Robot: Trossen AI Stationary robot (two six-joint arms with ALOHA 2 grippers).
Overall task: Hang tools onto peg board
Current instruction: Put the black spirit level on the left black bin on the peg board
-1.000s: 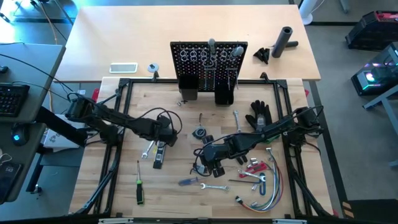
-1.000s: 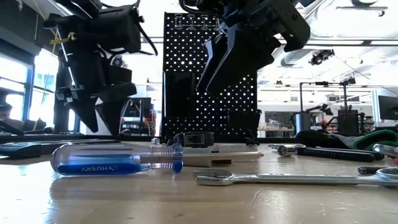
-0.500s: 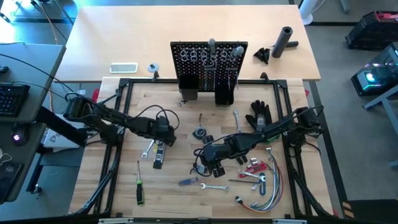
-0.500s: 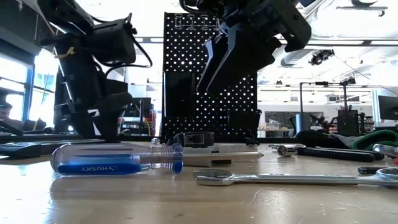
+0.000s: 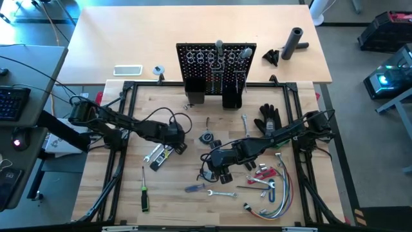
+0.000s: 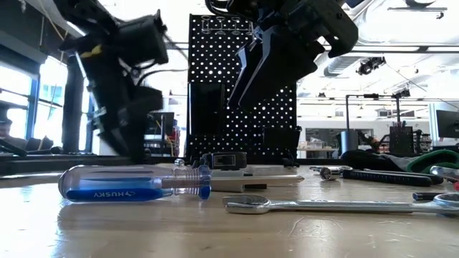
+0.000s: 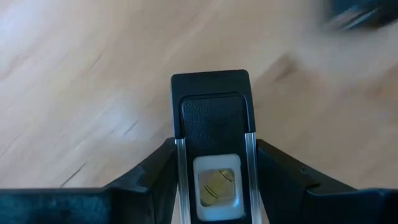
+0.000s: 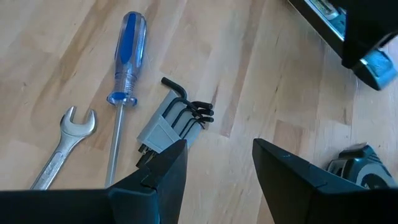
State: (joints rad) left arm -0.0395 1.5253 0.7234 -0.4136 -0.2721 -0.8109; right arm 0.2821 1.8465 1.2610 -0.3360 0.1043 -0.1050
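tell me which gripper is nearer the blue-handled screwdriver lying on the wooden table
Right. The right gripper hovers just above and beside the blue-handled screwdriver; the left gripper is farther off, closed on the black-yellow level.

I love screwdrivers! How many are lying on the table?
2. A green-handled screwdriver lies near the table's front left. A blue-handled screwdriver lies near the front middle. More may be hidden under the arms.

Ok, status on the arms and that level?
Left gripper shut on level, level turned from a second ago. Right gripper open above hex keys. Peg board unobstructed.
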